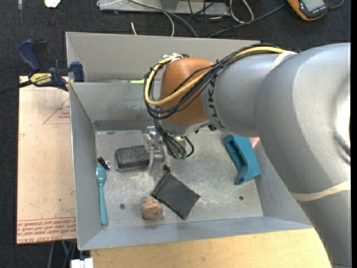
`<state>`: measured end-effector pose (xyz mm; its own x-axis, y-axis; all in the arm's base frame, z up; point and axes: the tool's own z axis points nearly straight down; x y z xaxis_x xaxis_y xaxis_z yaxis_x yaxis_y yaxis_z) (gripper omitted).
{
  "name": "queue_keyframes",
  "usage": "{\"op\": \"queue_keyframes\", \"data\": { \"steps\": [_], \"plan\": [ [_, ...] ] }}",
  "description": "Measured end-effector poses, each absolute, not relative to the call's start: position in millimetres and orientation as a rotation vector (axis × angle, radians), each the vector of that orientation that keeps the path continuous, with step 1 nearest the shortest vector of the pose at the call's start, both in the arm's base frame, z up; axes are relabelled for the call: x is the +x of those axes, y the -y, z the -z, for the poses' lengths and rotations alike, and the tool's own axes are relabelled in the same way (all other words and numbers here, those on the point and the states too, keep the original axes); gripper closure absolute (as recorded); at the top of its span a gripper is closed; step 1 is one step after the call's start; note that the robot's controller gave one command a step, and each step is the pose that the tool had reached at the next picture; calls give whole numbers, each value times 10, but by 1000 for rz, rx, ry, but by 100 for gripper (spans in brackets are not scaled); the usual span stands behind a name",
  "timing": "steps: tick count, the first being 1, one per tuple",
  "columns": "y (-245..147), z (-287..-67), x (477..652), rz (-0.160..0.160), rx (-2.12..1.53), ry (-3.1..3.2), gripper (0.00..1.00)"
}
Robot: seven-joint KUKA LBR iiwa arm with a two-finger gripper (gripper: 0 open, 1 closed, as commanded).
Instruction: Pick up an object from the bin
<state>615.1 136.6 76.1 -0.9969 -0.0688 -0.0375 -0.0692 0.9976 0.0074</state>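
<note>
My fingers (155, 161) hang low near the middle of the bin (83, 149), just beside the right end of a dark grey block (130, 157) that lies flat, left of centre. I cannot tell how wide they stand, because my own wrist and cables cover them, and I see nothing between them.

The block is the nearest thing, so I judge it the likeliest pick. My worry is that I sit at its end and not over its middle. If I close here I may catch only a corner. The block could then swivel out, or slide off toward the left wall.

A shoved block would run into the teal spoon (101, 191) lying along that wall and jam there. The black square pad (176, 196) lies just in front of me with one corner pointing my way. If I come down off line I could press on that thin, flat sheet and grip nothing.

The brown lump (150, 208) beside the pad and the blue bracket (243, 158) well off to the right look safely clear of me.
</note>
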Motion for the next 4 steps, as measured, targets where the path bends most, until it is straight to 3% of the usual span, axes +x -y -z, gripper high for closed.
{"op": "queue_keyframes", "data": {
  "steps": [2,3,4],
  "plan": [
    [-1417,-766,5987,-23,-203,-3079,100],
    [-1093,-726,6418,-2,-802,-2980,0],
    [-1097,-726,6417,-3,-801,-2981,0]
  ]
}}
